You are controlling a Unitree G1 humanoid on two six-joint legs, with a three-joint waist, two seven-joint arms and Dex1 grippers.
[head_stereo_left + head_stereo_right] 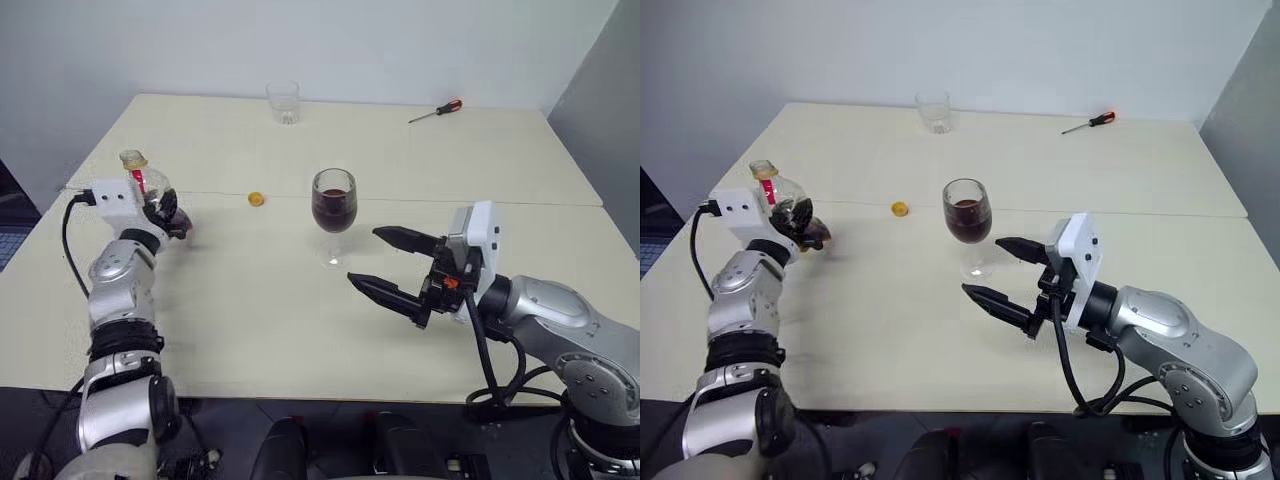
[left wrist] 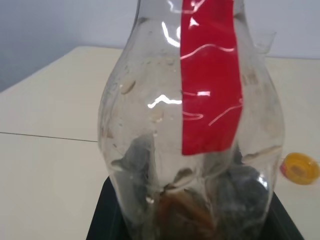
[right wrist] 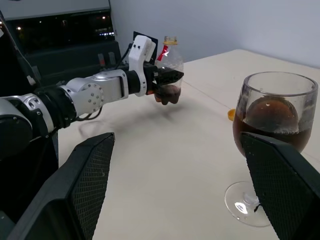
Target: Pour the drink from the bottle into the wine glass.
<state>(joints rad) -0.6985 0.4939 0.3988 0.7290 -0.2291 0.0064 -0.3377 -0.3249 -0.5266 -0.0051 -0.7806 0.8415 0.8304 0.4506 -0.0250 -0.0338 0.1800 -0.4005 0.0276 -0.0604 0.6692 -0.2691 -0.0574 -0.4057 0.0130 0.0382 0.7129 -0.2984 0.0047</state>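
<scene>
Cream tabletop [image 1: 300,330] is seen from the head view, with the wine glass [image 1: 334,212] standing upright at its centre, partly filled with the drink [image 1: 334,209]. At nine o'clock from it, the bottle [image 1: 150,190] is held nearly upright, mouth up, clenched in the left gripper [image 1: 165,215]. At four o'clock, the right gripper [image 1: 390,265] is held level with jaws spread wide, grasping nothing. A yellow cap [image 1: 257,199] lies nearby. From the left wrist view, the bottle's red label [image 2: 210,80] is seen running lengthwise. From the right wrist view, the glass is seen beside one finger [image 3: 280,185].
</scene>
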